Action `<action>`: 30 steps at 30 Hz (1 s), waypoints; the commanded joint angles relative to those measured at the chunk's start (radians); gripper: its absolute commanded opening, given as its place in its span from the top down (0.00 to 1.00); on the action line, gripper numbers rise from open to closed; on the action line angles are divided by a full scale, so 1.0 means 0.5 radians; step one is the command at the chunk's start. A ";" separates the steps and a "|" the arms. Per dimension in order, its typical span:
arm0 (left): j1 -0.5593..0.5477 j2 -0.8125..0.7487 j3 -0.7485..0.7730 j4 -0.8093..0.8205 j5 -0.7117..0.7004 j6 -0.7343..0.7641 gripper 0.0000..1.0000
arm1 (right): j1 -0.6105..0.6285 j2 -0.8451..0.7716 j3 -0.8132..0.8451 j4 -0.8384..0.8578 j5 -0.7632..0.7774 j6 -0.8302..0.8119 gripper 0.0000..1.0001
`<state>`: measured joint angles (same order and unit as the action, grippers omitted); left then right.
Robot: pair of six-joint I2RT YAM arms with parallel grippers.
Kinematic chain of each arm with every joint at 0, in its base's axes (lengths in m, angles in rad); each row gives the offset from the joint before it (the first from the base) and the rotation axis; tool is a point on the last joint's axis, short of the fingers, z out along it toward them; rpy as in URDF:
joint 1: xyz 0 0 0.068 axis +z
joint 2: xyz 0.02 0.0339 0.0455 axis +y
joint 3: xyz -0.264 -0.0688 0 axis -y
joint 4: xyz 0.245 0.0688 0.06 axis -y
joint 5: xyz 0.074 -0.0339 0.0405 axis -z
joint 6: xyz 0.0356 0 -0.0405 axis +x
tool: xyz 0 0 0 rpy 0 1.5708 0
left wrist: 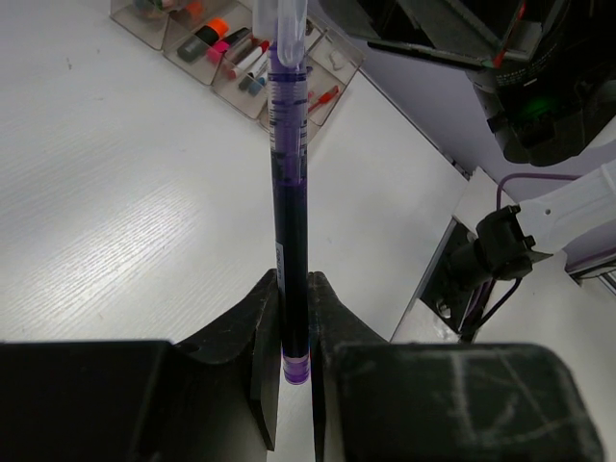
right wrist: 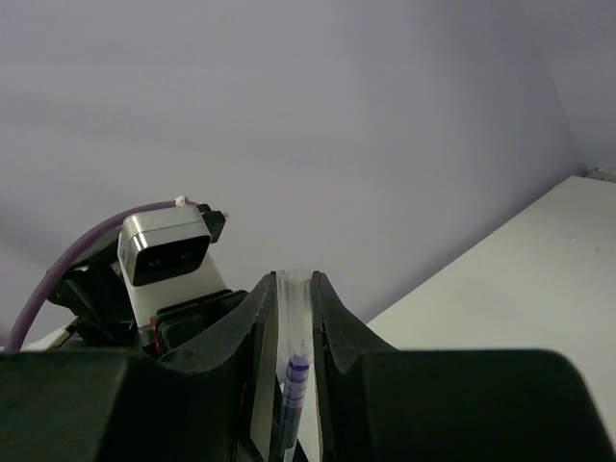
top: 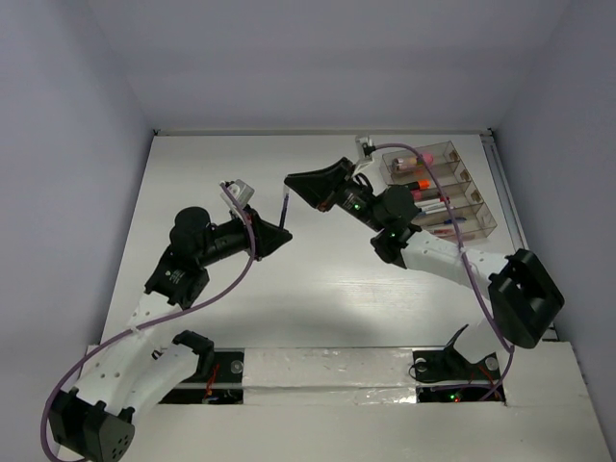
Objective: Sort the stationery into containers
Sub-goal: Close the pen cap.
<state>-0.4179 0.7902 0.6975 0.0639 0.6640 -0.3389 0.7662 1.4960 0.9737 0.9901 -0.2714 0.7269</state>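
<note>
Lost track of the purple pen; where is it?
Mid-table in the top view, the purple pen is held between left gripper and right gripper, left of the organiser.

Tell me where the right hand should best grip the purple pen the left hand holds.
Grip the purple pen at its clear cap end, coming end-on from opposite the left hand, which clamps the other end. The thin straight barrel suits a pinch across it; the right hand brackets that cap.

Tabletop: white, faint wood grain, walled by pale grey panels on three sides. Clear organiser rests directly on it in far right corner, angled to edges. Four long compartments, coloured stationery inside several.
</note>
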 commanded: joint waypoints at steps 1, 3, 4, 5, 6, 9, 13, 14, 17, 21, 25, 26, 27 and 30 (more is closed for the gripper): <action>-0.005 -0.068 0.001 0.115 -0.045 0.015 1.00 | 0.035 0.054 0.050 0.210 -0.040 0.175 1.00; -0.005 -0.101 -0.002 0.112 -0.079 0.024 1.00 | 0.054 0.076 0.031 0.241 -0.043 0.267 1.00; -0.005 -0.111 -0.002 0.105 -0.113 0.024 1.00 | 0.054 0.079 0.025 0.256 -0.052 0.283 1.00; -0.005 -0.123 0.001 0.102 -0.134 0.027 1.00 | 0.078 0.076 0.013 0.275 -0.049 0.298 1.00; -0.005 -0.144 -0.002 0.099 -0.153 0.031 1.00 | 0.078 0.070 -0.002 0.278 -0.043 0.301 1.00; -0.005 -0.175 -0.002 0.096 -0.217 0.034 1.00 | 0.115 0.058 -0.036 0.275 -0.031 0.292 1.00; -0.005 -0.200 0.001 0.087 -0.260 0.043 1.00 | 0.176 0.064 -0.061 0.238 -0.028 0.298 1.00; -0.005 -0.203 0.004 0.084 -0.263 0.049 1.00 | 0.176 0.067 -0.064 0.195 -0.028 0.313 1.00; -0.005 -0.221 0.004 0.081 -0.282 0.061 1.00 | 0.195 0.055 -0.079 0.118 -0.013 0.307 1.00; -0.005 -0.227 0.013 0.078 -0.285 0.070 1.00 | 0.213 0.018 -0.094 -0.056 0.009 0.255 1.00; -0.005 -0.231 0.025 0.078 -0.282 0.077 1.00 | 0.250 0.018 -0.094 -0.265 0.037 0.175 1.00; -0.005 -0.234 0.025 0.081 -0.282 0.077 1.00 | 0.250 0.024 -0.088 -0.347 0.031 0.163 1.00; -0.005 -0.234 0.025 0.081 -0.282 0.074 1.00 | 0.250 0.027 -0.079 -0.378 0.024 0.154 1.00; -0.005 -0.228 0.035 0.078 -0.282 0.077 1.00 | 0.269 0.061 -0.085 -0.428 -0.046 0.148 1.00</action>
<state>-0.4244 0.6952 0.6937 -0.0669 0.5549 -0.3161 0.8497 1.5124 0.9504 0.9424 -0.1890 0.8360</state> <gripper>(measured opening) 0.081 0.218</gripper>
